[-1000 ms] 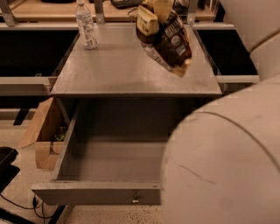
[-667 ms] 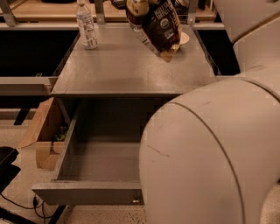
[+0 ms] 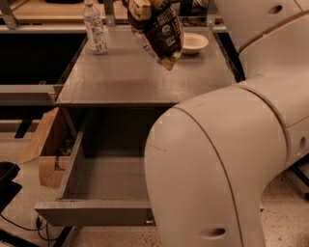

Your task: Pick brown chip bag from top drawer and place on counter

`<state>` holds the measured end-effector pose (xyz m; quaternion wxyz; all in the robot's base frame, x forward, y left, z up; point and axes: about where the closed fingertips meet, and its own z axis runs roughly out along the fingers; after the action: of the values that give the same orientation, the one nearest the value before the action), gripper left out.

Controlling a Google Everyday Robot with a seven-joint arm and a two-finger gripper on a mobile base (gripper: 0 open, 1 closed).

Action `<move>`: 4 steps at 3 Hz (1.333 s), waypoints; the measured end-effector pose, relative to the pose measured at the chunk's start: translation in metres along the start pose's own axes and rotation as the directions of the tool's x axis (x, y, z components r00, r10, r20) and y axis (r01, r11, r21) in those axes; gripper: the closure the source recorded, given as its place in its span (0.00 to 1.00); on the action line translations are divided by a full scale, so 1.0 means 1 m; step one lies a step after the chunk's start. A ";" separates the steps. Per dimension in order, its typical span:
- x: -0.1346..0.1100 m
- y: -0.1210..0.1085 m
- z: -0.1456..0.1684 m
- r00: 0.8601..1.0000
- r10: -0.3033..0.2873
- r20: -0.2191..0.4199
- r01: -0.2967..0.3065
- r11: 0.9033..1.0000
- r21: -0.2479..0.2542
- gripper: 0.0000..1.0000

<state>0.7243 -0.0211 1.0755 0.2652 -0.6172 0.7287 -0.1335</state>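
**A:** Where's the brown chip bag?

**B:** At twelve o'clock, hanging in the air above the back of the counter, its lower corner clear of the surface. The top drawer, down at seven o'clock, stands pulled out, with nothing in the part I can see.

**A:** And the gripper?

**B:** At twelve, right at the top edge, on the bag's upper end. It's mostly cropped, so I'd only say it is opening to let go of the bag, which dangles from it at a tilt.

**A:** So the step in hand is the placing?

**B:** I'd judge so. Come straight down over the bare grey patch at the centre. Let the low corner touch first, so the bag folds flat rather than tipping.

**A:** Hazards?

**B:** The bowl at one o'clock sits just beside the bag's right side, and the water bottle at eleven stands well apart. Bias the descent toward six o'clock, away from the bowl. The robot's own arm fills four o'clock and hides the drawer's right half.
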 end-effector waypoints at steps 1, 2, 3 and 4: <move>0.000 0.000 0.000 1.000 0.000 0.000 0.000 1.000 0.001 0.58; 0.000 0.000 0.000 1.000 0.000 0.000 0.000 1.000 0.001 0.28; 0.000 0.000 0.000 1.000 0.000 0.000 0.000 1.000 0.001 0.05; 0.000 0.000 0.000 1.000 0.000 0.000 0.000 1.000 0.001 0.00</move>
<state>0.7244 -0.0210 1.0757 0.2656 -0.6171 0.7286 -0.1337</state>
